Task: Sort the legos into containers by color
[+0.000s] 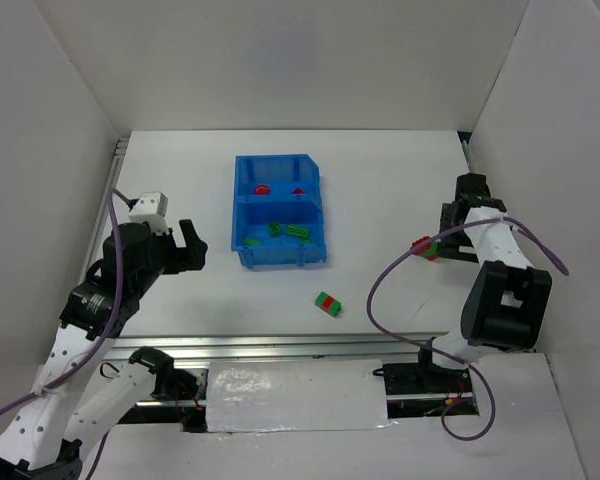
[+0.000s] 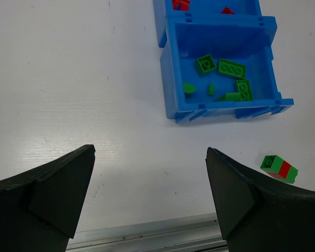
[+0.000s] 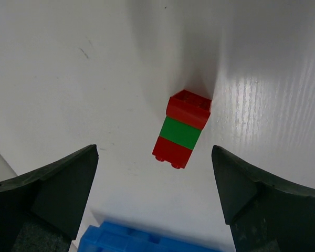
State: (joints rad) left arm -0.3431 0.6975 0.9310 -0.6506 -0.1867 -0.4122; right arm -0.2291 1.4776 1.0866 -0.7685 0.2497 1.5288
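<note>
We see green legos (image 2: 231, 69) in the blue bin's (image 1: 238, 210) near half, red ones (image 1: 263, 188) in its far half. A green-red-green stack (image 1: 327, 303) lies on the bench (image 1: 380, 180) just before the bin. Right of the bin, our right jaws stand apart above a red-green-red stack (image 3: 181, 129); our left jaws gape too.

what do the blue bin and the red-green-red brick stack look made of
The bright blue two-compartment bin looks like moulded plastic, slightly glossy: ribbed walls, one even colour. The small red-green-red brick stack looks like hard smooth plastic: studs, crisp edges, faint sheen.
</note>
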